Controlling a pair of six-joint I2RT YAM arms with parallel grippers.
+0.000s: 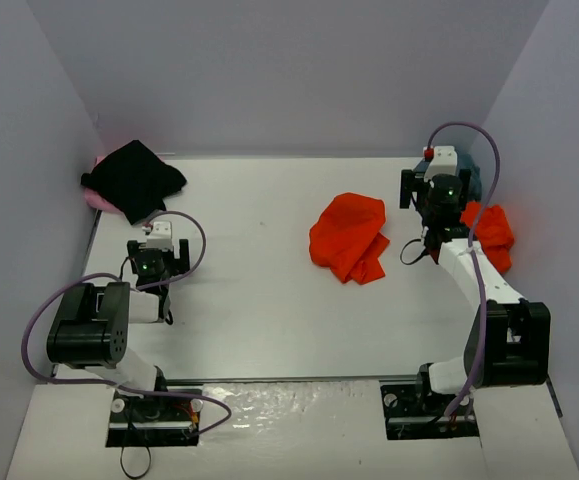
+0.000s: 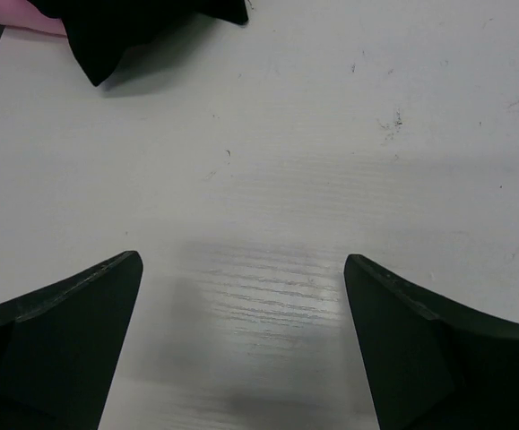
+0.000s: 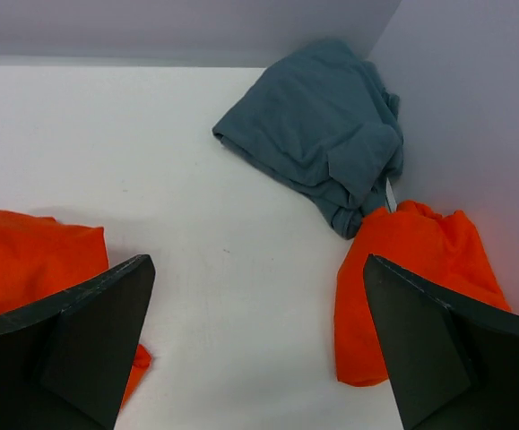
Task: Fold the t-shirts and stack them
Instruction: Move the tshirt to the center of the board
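Note:
A crumpled orange-red t-shirt lies mid-table, also at the left of the right wrist view. A second orange-red t-shirt lies bunched by the right wall, touching a teal-grey t-shirt in the far right corner. A black t-shirt lies over a pink t-shirt at the far left; the black one shows at the top of the left wrist view. My left gripper is open and empty over bare table. My right gripper is open and empty between the two orange-red shirts.
The white table is boxed in by pale walls on the left, back and right. The arm bases sit at the near edge.

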